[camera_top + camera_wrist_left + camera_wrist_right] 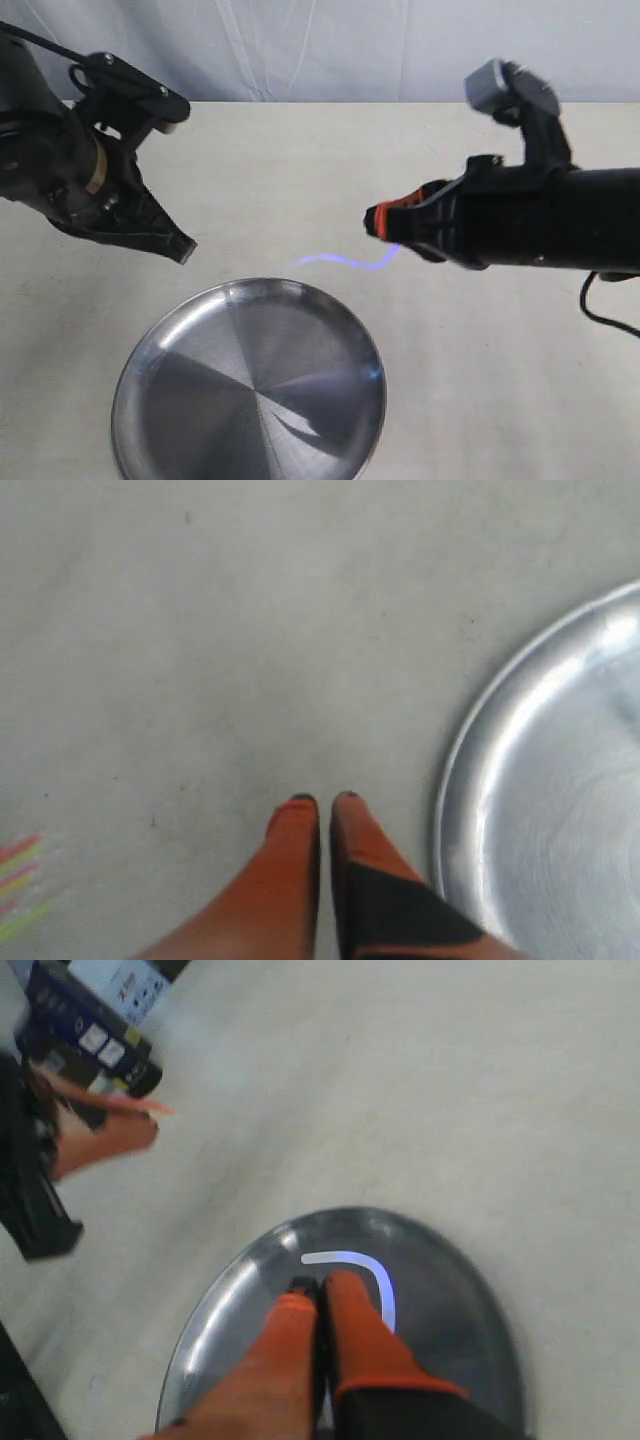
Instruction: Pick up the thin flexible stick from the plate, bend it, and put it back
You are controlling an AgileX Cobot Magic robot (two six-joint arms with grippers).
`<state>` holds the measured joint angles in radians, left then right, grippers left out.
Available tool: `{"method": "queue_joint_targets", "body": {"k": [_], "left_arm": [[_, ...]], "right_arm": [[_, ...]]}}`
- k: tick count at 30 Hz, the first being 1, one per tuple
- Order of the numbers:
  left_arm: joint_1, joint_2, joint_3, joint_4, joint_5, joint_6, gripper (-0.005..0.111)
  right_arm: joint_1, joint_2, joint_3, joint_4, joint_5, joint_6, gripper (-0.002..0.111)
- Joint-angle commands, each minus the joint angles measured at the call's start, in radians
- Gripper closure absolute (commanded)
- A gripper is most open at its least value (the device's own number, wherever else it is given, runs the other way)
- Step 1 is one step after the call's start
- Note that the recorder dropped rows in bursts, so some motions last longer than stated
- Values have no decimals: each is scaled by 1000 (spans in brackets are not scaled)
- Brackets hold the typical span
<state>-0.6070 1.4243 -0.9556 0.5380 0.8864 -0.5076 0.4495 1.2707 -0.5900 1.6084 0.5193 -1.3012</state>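
Observation:
The plate (200, 400) lies on the table at the front middle with nothing in it. The thin flexible stick (345, 262) glows bluish-violet and hangs wavy in the air beyond the plate's far rim. One end of it runs under my right gripper (372, 222), whose orange fingers are shut. In the right wrist view the stick (372, 1268) curves round one fingertip above the plate (450, 1270); where it is gripped is hidden. My left gripper (185, 250) hovers to the left of the plate, shut and holding nothing (322, 798), with the plate's rim (450, 780) beside it.
A pale cloth backdrop (320, 45) closes the far edge of the table. A black cable (600, 305) trails below the right arm. Dark boxes (90, 1020) stand off the table beyond the left arm.

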Motion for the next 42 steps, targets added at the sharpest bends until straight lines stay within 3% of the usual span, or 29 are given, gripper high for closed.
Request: {"method": "queue_joint_targets", "body": {"k": [1, 9, 11, 16, 20, 25, 27, 29, 30, 33, 38, 42], "left_arm": [[-1, -101, -4, 49, -5, -42, 107], [-1, -235, -4, 55, 28, -42, 107], [-1, -257, -4, 53, 41, -42, 107], [-1, -299, -4, 49, 53, -42, 107], [-1, -337, 18, 46, 7, -40, 107], [-1, -443, 127, 30, -169, -40, 107], [-1, -497, 181, 28, -234, -40, 107], [-1, -563, 244, 28, -296, -63, 107], [-1, -591, 269, 28, -320, -73, 107], [-1, -717, 379, 31, -401, -107, 107], [-1, -834, 467, 106, -394, -125, 107], [-1, -843, 467, -25, -402, -167, 107]], "right_arm": [[106, 109, -3, 17, -71, -7, 109], [210, 240, -10, 136, -49, -191, 108], [221, 262, -18, 136, -21, -208, 99], [221, 304, -59, 136, 23, -212, 65], [221, 306, -93, 136, 23, -212, 58], [221, 271, -105, 136, -26, -206, 61], [221, 235, -105, 136, -86, -198, 76], [221, 186, -105, 123, -176, -176, 103], [221, 164, -105, 115, -226, -165, 108], [221, 54, -103, 67, -379, -158, 109], [221, -148, -47, 36, -489, -160, 109], [221, -282, 49, 104, -846, -162, 109]]}}
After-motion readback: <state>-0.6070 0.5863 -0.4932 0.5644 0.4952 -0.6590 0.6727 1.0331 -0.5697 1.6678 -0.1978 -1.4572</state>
